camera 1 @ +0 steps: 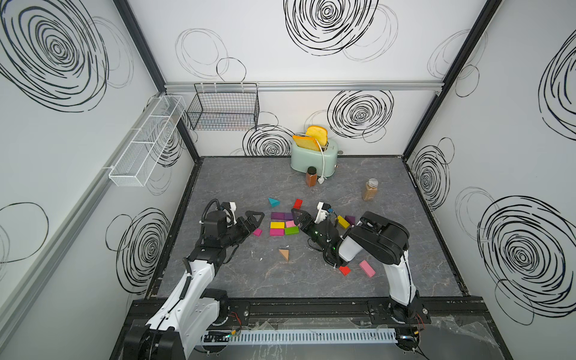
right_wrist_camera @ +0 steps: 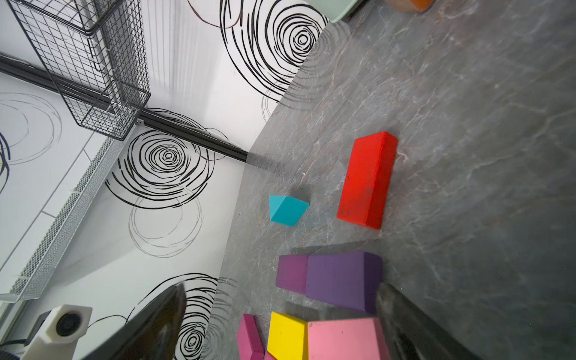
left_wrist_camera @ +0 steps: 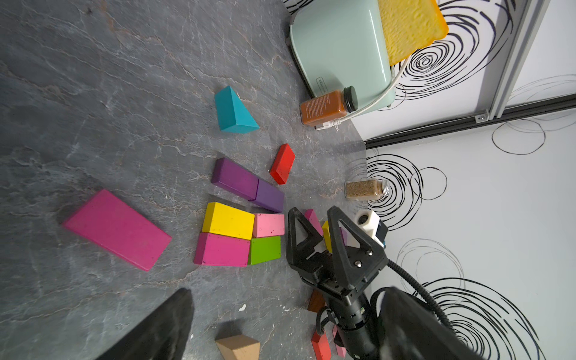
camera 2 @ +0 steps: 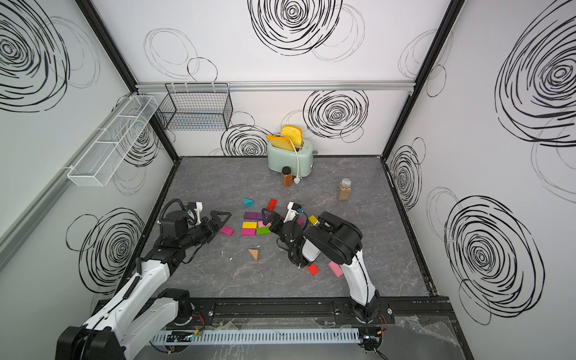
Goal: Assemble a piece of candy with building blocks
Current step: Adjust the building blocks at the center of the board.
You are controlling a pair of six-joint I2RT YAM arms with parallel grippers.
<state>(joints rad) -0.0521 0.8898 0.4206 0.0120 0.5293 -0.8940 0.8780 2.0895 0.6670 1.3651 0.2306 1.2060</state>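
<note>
Left gripper (camera 1: 254, 222) and right gripper (camera 1: 298, 218) gape empty, flanking the yellow brick (camera 1: 277, 225).
Next, we judge, we square the left one over the loose magenta brick (camera 1: 257, 232) near it.

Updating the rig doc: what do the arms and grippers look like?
On the left arm and right arm: white link shells, black joint housings, black cables looped outside. The left gripper and right gripper are black, with hollow triangular fingers and a white camera block at each wrist.

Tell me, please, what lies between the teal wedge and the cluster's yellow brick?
A purple brick lies there, nearer the yellow brick than the teal wedge; the left wrist view shows it.
</note>
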